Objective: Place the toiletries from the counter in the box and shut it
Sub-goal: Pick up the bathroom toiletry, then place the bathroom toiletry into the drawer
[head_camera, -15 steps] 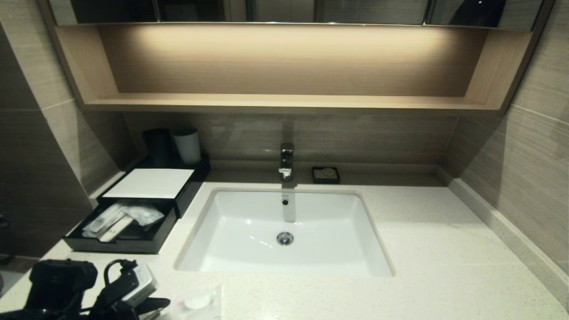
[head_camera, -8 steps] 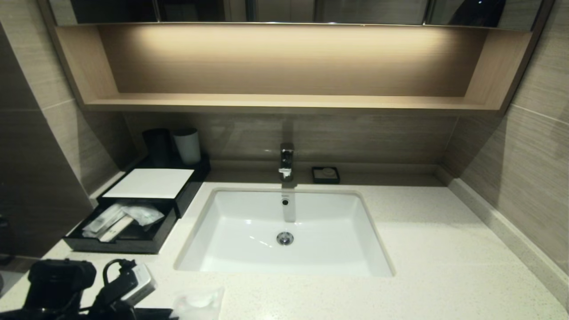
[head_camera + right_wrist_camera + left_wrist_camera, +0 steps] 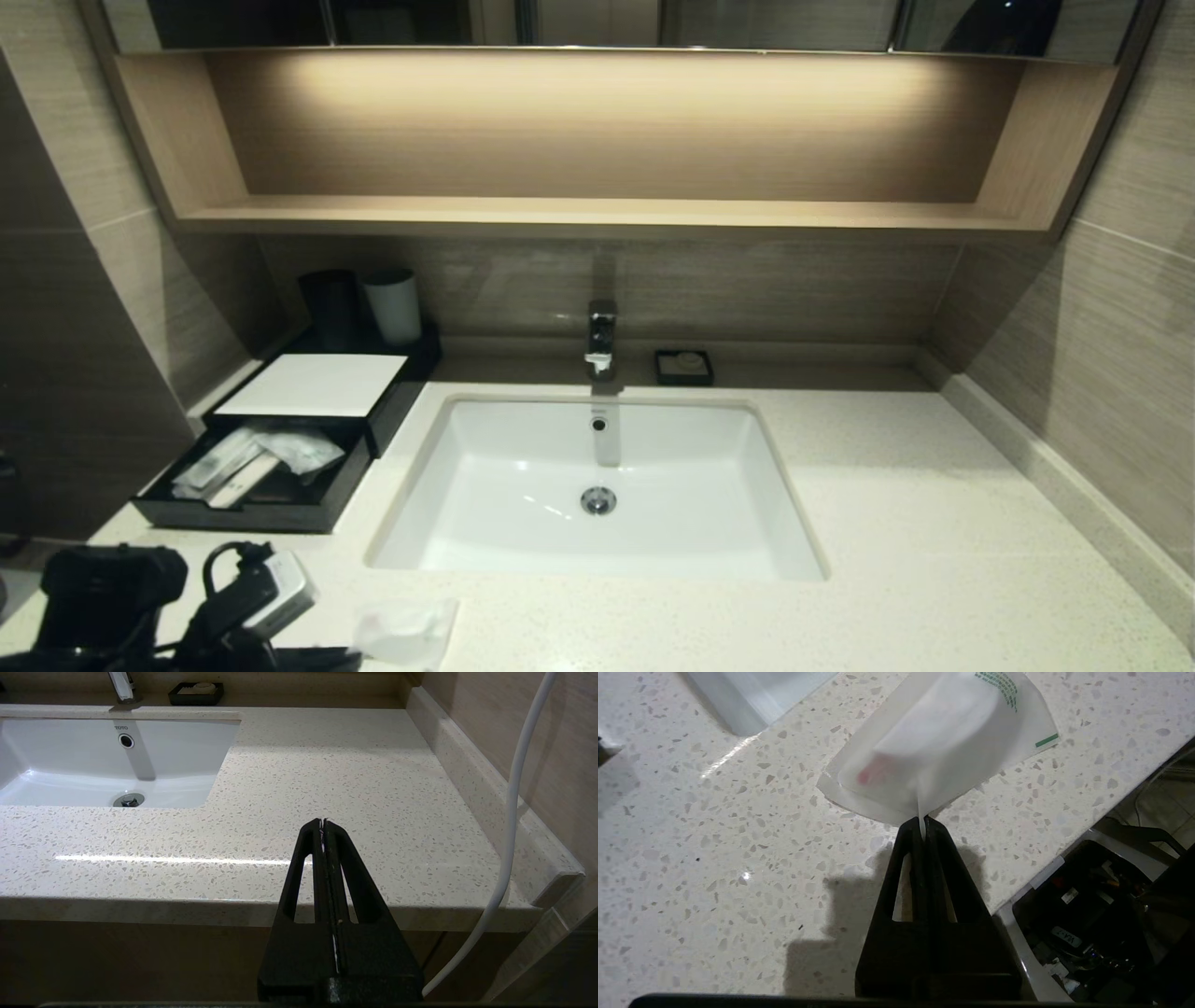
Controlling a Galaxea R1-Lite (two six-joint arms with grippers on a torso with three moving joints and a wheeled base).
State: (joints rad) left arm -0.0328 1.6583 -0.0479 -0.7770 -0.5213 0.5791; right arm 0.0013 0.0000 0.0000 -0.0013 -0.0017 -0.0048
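Since the frames a moment back, the squarish packet [image 3: 403,633] has slid a little toward the robot's left along the near edge of the counter [image 3: 934,523], and the left arm's black wrist hardware has drawn down and leftward with it; nothing else differs.

That packet is pinched by one edge in the left gripper [image 3: 923,822], whose fingers are pressed together on the thin plastic with no gap showing. In the left wrist view the packet fans out ahead of the fingertips, tilted up off the speckled stone, with a pale round shape and a pink spot blurred inside it and green print at its far corner. The corner of the sink shows beyond it.

The relation that matters is the line from packet to box [image 3: 308,411]. The box sits farther back on the robot's left, beside the sink [image 3: 597,485], with its drawer [image 3: 257,485] pulled out toward the robot and two wrapped packets already lying in it. The open drawer thus lies ahead and to the left of the left gripper and slightly up the counter, so the likely carry is forward and leftward over the drawer's front wall. The left arm is plainly the nearer.

The right gripper [image 3: 323,821] hangs closed and empty over the counter's right front, well apart from all of this.
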